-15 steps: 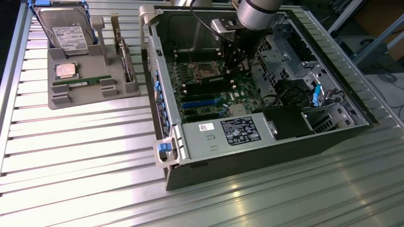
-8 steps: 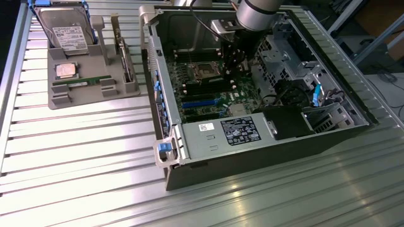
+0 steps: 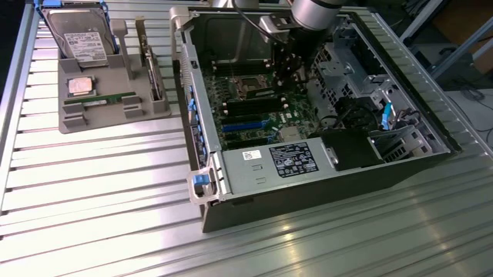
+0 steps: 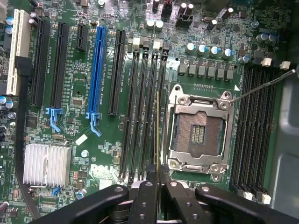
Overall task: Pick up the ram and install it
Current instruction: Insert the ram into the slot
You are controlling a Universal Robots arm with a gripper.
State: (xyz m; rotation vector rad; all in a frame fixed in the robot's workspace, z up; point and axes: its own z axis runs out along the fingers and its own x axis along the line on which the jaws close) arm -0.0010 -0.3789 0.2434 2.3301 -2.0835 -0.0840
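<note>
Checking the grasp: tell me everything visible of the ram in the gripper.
The ram shows edge-on as a thin sliver in the wrist view, clamped in the black gripper. It runs parallel to the memory slots, over the one nearest the empty socket. One face shows in the exterior view; whether it touches a slot is unclear.

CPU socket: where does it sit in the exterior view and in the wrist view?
Exterior view: the CPU socket lies inside the open case, just to the exterior view's left of the arm.
Wrist view: the socket, open and empty, between two banks of black memory slots.
Shared landmark: the blue expansion slot.
</note>
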